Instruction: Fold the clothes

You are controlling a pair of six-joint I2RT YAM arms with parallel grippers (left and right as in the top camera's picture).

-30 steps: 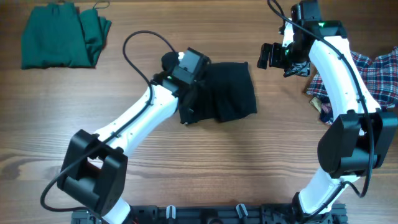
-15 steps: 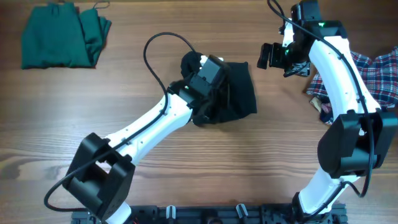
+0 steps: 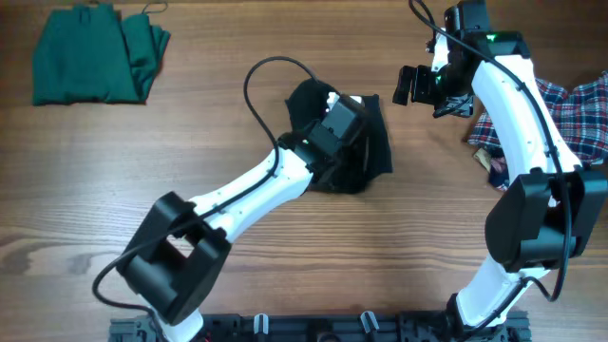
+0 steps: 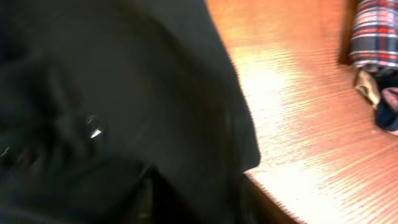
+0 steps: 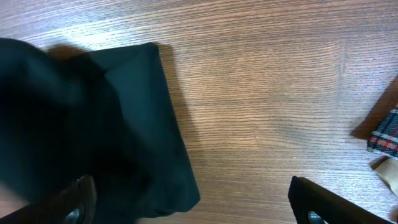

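The black shirt lies bunched in a rough, doubled-over heap near the middle of the table, with one flat corner showing on its right side. I judge it soft, light and limp. It will sag and drag from any single hold, so I would take it at a hem edge or corner, not the thick middle. My left tool sits right on top of the heap. Its own camera shows blurred black cloth beside bare wood and part of the plaid shirt, so I cannot tell whether it grips or has let go. My right tool hovers apart from the shirt over bare wood, fingers spread wide, grasping nothing. A plaid shirt lies crumpled at the right edge. A green garment lies folded in the far left corner.
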